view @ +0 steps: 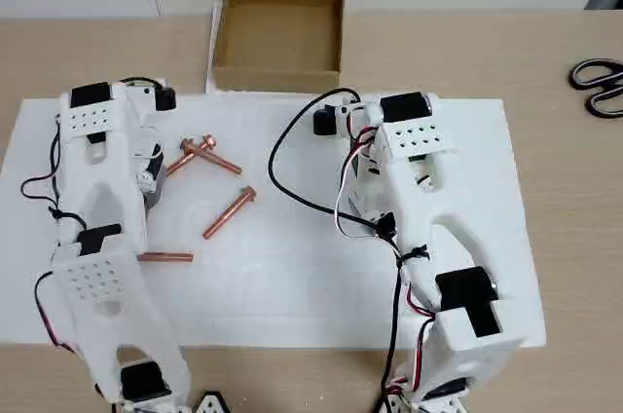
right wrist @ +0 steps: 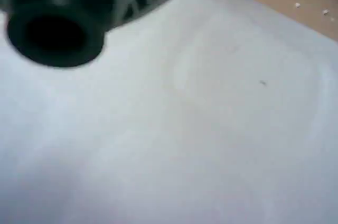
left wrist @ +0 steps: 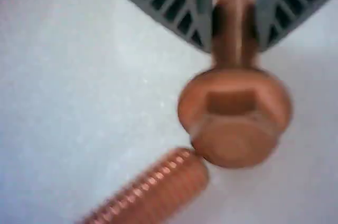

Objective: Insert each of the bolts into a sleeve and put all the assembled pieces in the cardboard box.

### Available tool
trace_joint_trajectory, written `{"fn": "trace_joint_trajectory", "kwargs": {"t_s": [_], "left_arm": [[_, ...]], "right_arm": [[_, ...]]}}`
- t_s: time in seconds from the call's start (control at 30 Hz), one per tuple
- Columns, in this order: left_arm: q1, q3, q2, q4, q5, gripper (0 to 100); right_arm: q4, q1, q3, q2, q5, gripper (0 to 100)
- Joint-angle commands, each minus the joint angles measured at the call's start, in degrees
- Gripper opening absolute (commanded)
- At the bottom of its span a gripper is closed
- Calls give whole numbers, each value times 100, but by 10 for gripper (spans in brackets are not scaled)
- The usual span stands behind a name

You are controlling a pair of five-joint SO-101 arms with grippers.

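**A:** What has the left gripper (left wrist: 233,39) got?

**B:** Its fingers are clamped on the shank of a copper bolt (left wrist: 235,113), with the head sticking out. The threaded tip of a second bolt (left wrist: 158,189) lies just beside that head.

**A:** And the right gripper (right wrist: 68,7)?

**B:** It looks closed on a black sleeve (right wrist: 55,36), just above the white sheet (view: 292,277).

**A:** What about the other parts?

**B:** From the sheet's centre, a loose bolt (view: 230,212) lies at nine o'clock. A further bolt (view: 165,257) lies out toward eight. The cardboard box (view: 277,79) stands at twelve, just past the sheet's far edge.
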Motion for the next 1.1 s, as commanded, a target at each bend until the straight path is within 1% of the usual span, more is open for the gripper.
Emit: {"fn": "trace_joint_trajectory", "kwargs": {"t_s": [0.0, 0.3, 0.47, 1.07], "left_arm": [[-9, -40, -9, -9, -62, 66], [0, -549, -9, 158, -132, 73], [0, -576, 0, 141, -149, 73], [-18, -532, 62, -316, -158, 80]], "right_arm": [[101, 48, -229, -66, -44, 6], [101, 57, -229, -66, -44, 6], [101, 57, -229, -66, -44, 6], [101, 57, -229, -66, -44, 6]]}}
